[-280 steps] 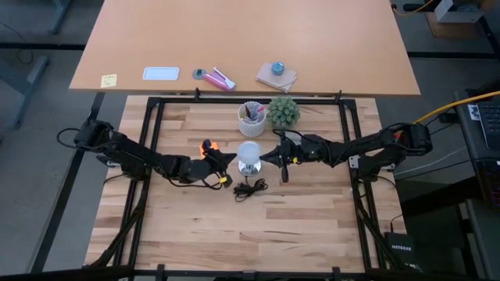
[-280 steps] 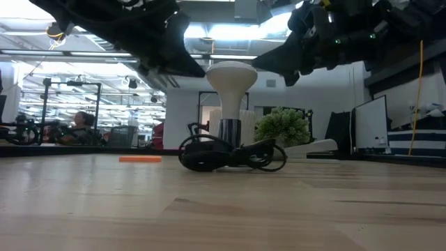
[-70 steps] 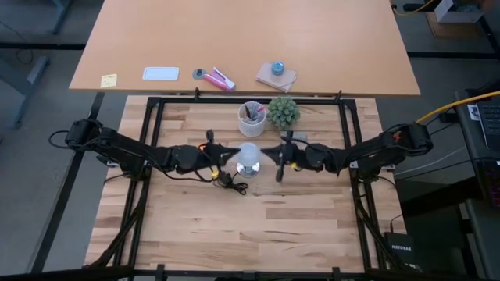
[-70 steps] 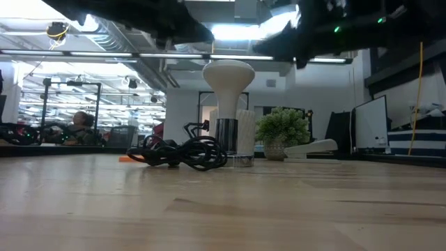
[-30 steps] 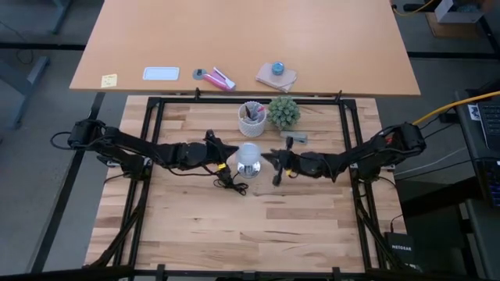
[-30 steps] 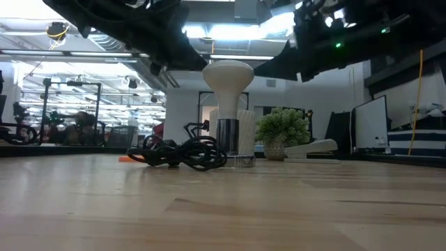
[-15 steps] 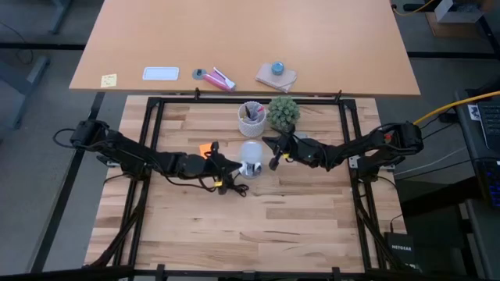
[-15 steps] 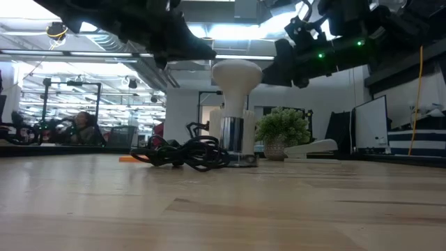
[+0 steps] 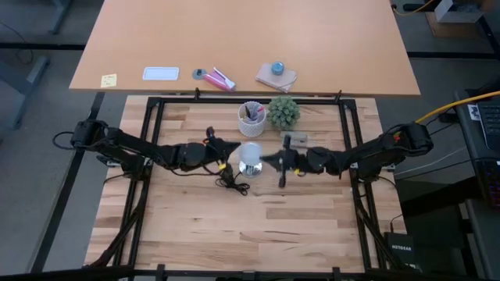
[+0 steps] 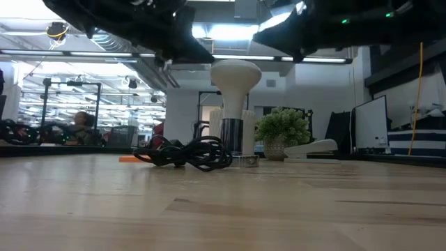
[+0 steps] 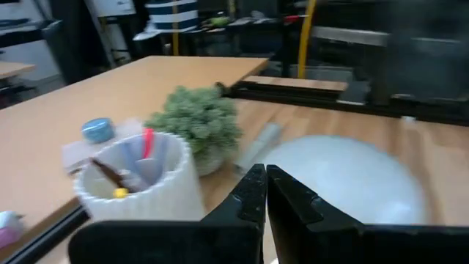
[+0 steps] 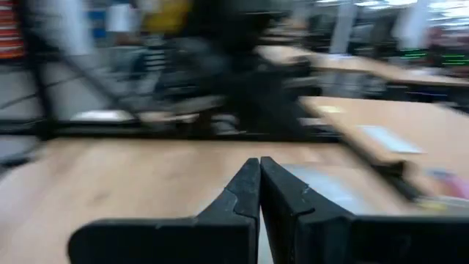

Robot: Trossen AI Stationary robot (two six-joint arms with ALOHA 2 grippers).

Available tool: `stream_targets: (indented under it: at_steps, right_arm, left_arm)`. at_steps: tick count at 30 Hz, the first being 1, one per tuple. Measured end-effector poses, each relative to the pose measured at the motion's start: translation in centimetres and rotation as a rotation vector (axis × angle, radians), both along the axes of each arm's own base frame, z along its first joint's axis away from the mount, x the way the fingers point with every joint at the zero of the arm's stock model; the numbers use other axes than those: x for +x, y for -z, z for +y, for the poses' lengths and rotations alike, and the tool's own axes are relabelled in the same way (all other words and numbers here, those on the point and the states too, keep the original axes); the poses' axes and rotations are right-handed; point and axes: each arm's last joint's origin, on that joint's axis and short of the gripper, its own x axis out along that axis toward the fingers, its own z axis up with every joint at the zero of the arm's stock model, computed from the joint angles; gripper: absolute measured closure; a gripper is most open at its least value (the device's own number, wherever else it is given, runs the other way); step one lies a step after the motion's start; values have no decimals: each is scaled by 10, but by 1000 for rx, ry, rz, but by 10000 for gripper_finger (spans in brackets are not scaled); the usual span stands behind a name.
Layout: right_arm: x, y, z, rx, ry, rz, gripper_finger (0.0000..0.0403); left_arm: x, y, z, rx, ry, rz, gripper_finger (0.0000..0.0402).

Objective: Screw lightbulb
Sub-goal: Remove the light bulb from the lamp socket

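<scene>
We see the lightbulb (image 9: pixel 249 154) standing upright near the middle of the table (image 9: pixel 258 226), dome up, its silver base seated in a shiny socket (image 10: pixel 242 160) on the wood. A black cord (image 10: pixel 187 153) lies coiled just beside the socket, on the left arm's side.

The left gripper (image 9: pixel 227 158) hangs just left of the bulb, level with the dome, fingers (image 11: pixel 253 192) pressed together and holding nothing. The right gripper (image 9: pixel 267 158) hangs just right of the bulb, its fingers (image 12: pixel 256 187) also pressed together on nothing. We cannot tell whether either tip touches the dome.

Behind the bulb stand a white ribbed cup (image 9: pixel 251 117) of pens and a small green plant (image 9: pixel 284 112), side by side. A small grey bar (image 9: pixel 294 138) lies near the plant.
</scene>
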Motion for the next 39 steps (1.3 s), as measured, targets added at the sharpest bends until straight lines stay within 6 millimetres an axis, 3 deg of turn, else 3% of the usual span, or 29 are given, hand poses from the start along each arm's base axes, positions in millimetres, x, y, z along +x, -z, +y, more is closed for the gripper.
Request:
stream_targets:
  at_steps: [5,13,21,29,39]
  right_arm:
    - [1,13,16,19,-68,91,391]
    - [6,29,14,8,17,144,391]
    - [6,32,11,-6,154,151,391]
    - [5,34,11,-13,180,170,391]
    - [3,37,4,6,333,187,391]
  left_arm:
    - [1,3,18,-8,-32,18,396]
    - [6,12,23,-56,52,35,396]
    - [6,14,11,-90,58,40,396]
    - [5,13,0,-131,80,20,396]
    - [5,13,-22,-153,204,17,396]
